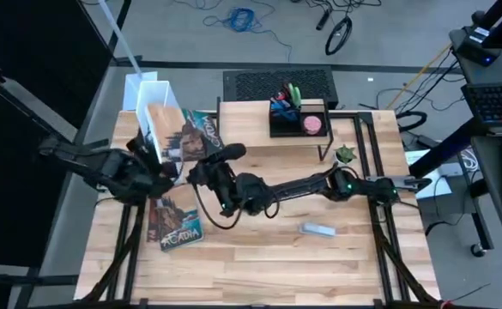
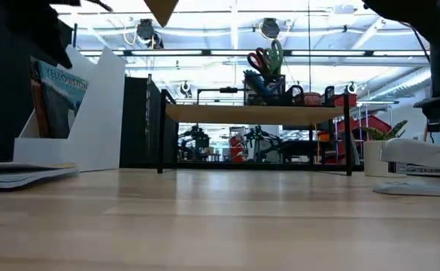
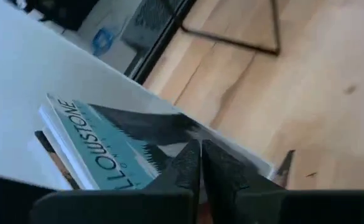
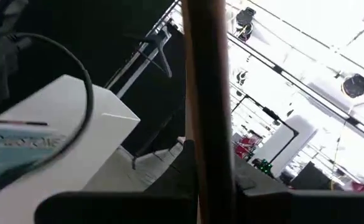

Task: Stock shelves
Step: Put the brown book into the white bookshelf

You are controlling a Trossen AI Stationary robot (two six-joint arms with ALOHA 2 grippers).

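Overhead, right gripper (image 1: pixel 201 168) pinches a thin brown-edged book (image 1: pixel 180 137) beside the white file box (image 1: pixel 148 93); left gripper (image 3: pixel 200 163) pressed together.

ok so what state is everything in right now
right end effector, shut on a magazine, lifted off the table
left end effector, shut, at the file box
yellowstone magazine, upright in file box
acadia magazine, flat on table
riser, organizer tray on top, no magazines
stapler, closed, on table
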